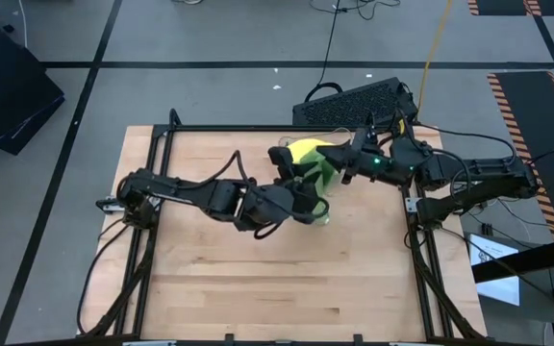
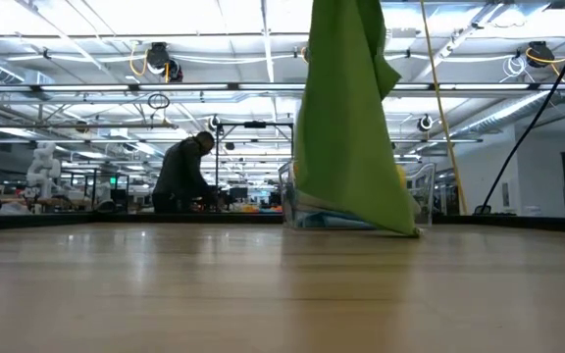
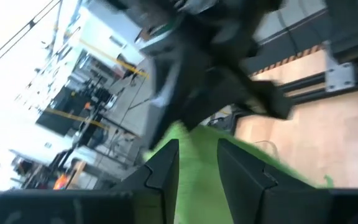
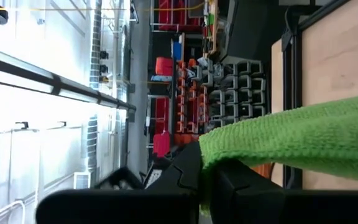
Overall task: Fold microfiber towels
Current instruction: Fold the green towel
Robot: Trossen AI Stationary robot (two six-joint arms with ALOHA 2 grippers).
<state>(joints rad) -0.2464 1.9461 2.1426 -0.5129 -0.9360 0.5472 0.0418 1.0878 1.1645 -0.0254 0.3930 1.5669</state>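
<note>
- My right gripper (image 4: 207, 180) is clamped tight on an edge of the bright green towel (image 2: 346, 127).
- My left gripper (image 3: 197, 171) has the towel between its fingers; I cannot tell whether it grips.
- The towel hangs to the table (image 1: 258, 279), before the bin (image 2: 420, 191).
- A yellow towel (image 1: 306, 149) lies behind.
- No writing I can read.

Three microfiber towels are visible: one bright green towel (image 1: 321, 176), one yellow towel (image 1: 304, 151) at its 11 o'clock and one blue towel in the bin. One clear plastic bin (image 2: 415, 196), two robot arms and one wooden table (image 1: 258, 279) are present. One person (image 2: 184, 176) stands in the background.
</note>
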